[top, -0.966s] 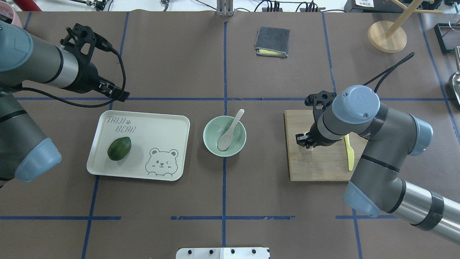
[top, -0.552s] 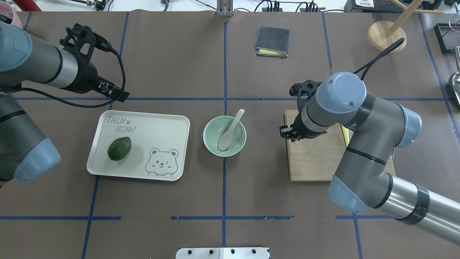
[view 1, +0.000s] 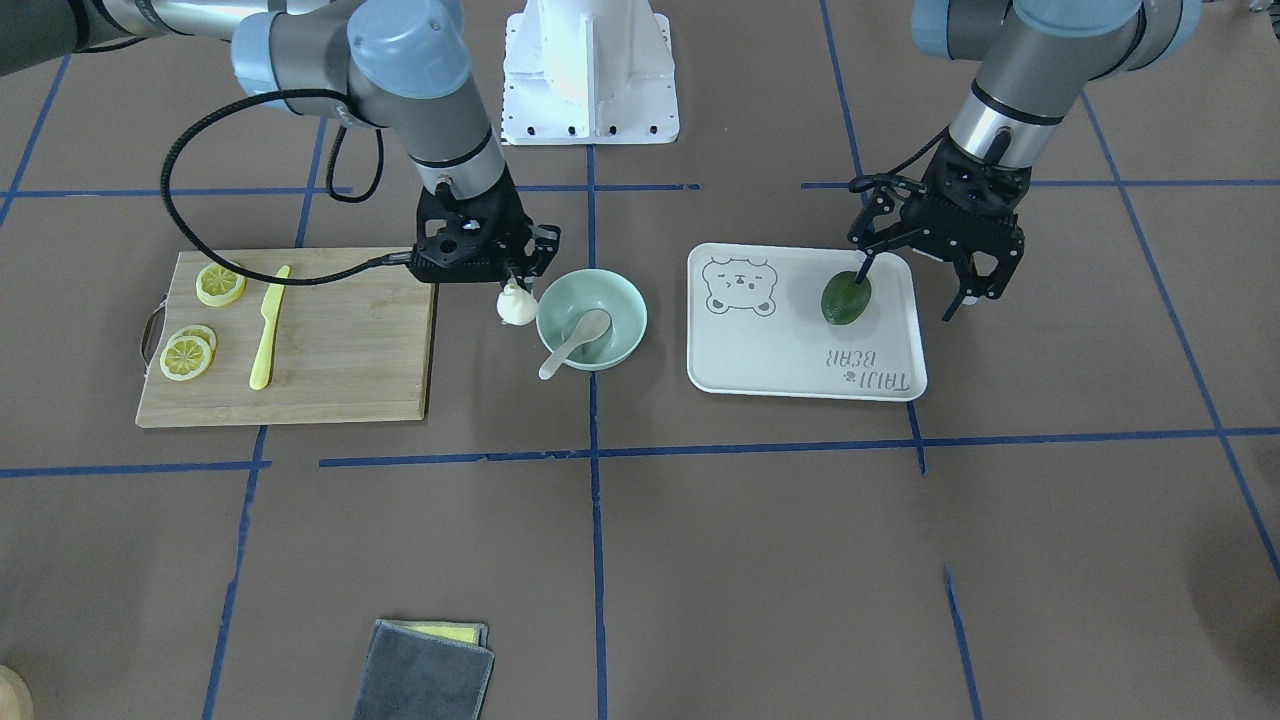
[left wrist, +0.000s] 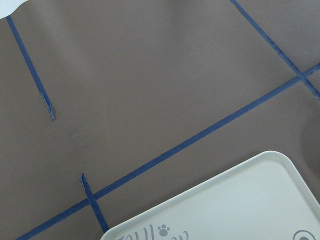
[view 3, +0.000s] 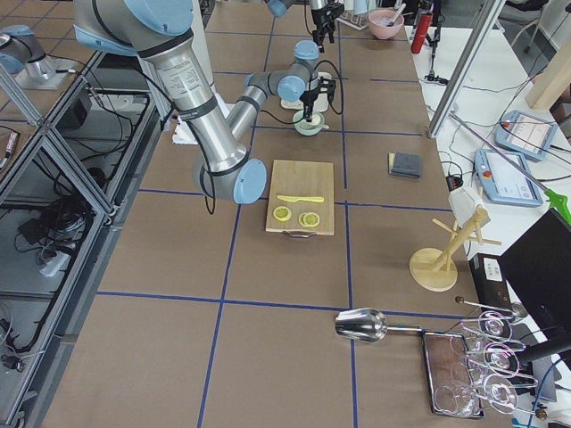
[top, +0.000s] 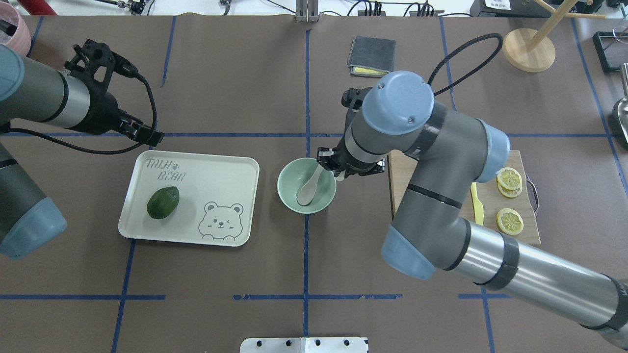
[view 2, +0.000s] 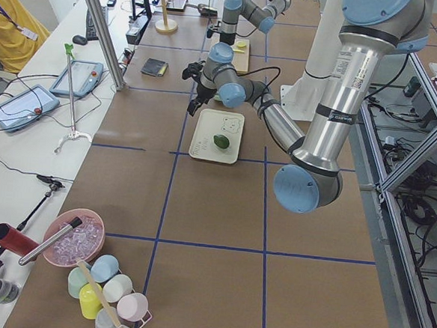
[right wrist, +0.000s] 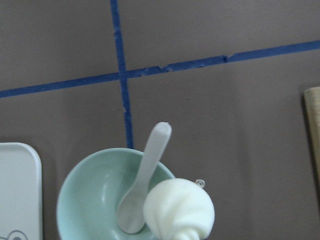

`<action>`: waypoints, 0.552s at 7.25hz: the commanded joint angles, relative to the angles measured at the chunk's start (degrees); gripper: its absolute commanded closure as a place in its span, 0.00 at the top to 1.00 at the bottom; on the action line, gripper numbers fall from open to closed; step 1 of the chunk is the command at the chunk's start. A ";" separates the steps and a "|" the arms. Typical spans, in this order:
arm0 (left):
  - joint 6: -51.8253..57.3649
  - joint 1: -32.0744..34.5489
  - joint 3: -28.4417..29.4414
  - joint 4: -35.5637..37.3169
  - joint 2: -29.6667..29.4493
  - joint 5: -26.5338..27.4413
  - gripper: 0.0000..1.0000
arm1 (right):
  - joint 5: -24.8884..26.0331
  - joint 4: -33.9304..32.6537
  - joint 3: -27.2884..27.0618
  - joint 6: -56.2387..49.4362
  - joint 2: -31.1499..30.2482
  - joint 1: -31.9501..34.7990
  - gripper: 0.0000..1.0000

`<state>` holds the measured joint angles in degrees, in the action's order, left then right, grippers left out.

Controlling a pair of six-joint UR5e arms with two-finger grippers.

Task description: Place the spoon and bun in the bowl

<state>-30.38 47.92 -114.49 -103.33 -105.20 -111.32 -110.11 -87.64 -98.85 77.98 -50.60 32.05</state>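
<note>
The mint-green bowl (top: 290,197) stands at the table's middle, with the cream spoon (top: 311,185) lying in it, handle over the far rim. My right gripper (view 1: 516,283) is shut on the white pleated bun (view 1: 517,306) and holds it well above the table beside the bowl's rim (view 1: 628,312). In the right wrist view the bun (right wrist: 180,210) hangs over the edge of the bowl (right wrist: 85,200), next to the spoon (right wrist: 142,182). My left gripper (view 1: 908,296) is open and empty, above the tray's far edge.
The cream bear tray (top: 221,171) with a dark green avocado (top: 163,202) lies left of the bowl. A wooden cutting board (top: 431,220) with lemon slices (top: 509,221) and a yellow knife (top: 477,208) lies right. A grey cloth (top: 372,55) lies far back.
My right arm has swung left from the cutting board to the bowl's right rim, carrying the bun. My left arm has drawn back slightly to the left.
</note>
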 commanded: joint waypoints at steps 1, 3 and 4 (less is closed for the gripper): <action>-0.03 0.06 0.06 -0.03 0.18 -0.13 0.99 | 3.03 2.99 5.24 4.45 3.84 -3.04 0.55; -0.55 0.06 -0.03 -0.03 0.09 -0.30 1.00 | 3.76 3.00 5.95 4.55 4.10 -3.66 0.74; -0.64 0.06 -0.12 -0.03 0.09 -0.30 1.00 | 3.76 3.09 5.78 4.55 4.10 -3.66 0.80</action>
<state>-30.87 47.99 -114.52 -103.36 -105.08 -111.58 -106.52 -84.68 -93.14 82.45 -46.60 28.56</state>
